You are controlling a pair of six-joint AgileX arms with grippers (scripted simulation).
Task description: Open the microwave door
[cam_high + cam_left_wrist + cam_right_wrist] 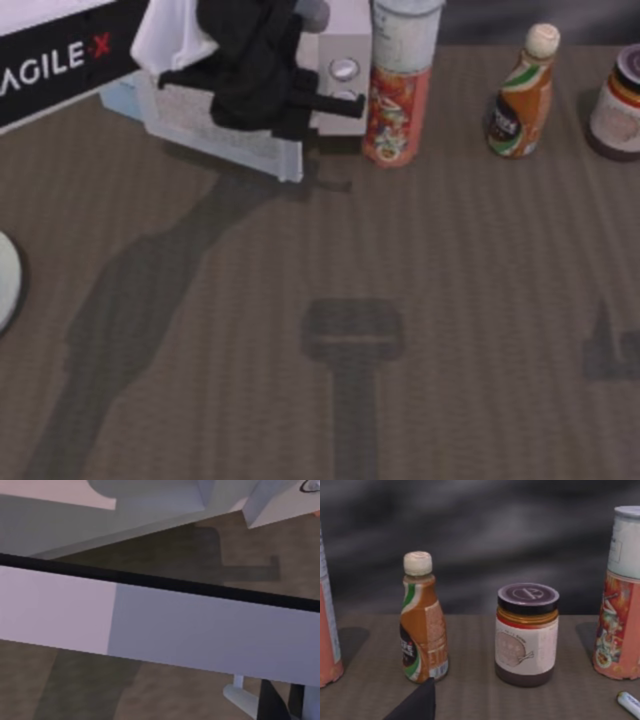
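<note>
The white microwave [338,40] stands at the table's far left, with a silver knob [343,68] on its side panel. The microwave door [215,125], with its speckled mesh window, is swung partly outward, its free edge toward the table's middle. My left gripper [285,118] hangs over the door's free edge. In the left wrist view the door [200,630] fills the frame as a white band, and the left gripper [282,702] is shut on the pale door handle [242,694]. My right gripper [417,705] shows only as a dark wedge and is outside the top view.
A tall red-and-white can [398,85] stands right beside the knob panel. A brown sauce bottle [522,95] and a jar [618,100] are at the far right. The black AgileX band at the far left is part of my left arm, and a white round object [5,280] is at the left edge.
</note>
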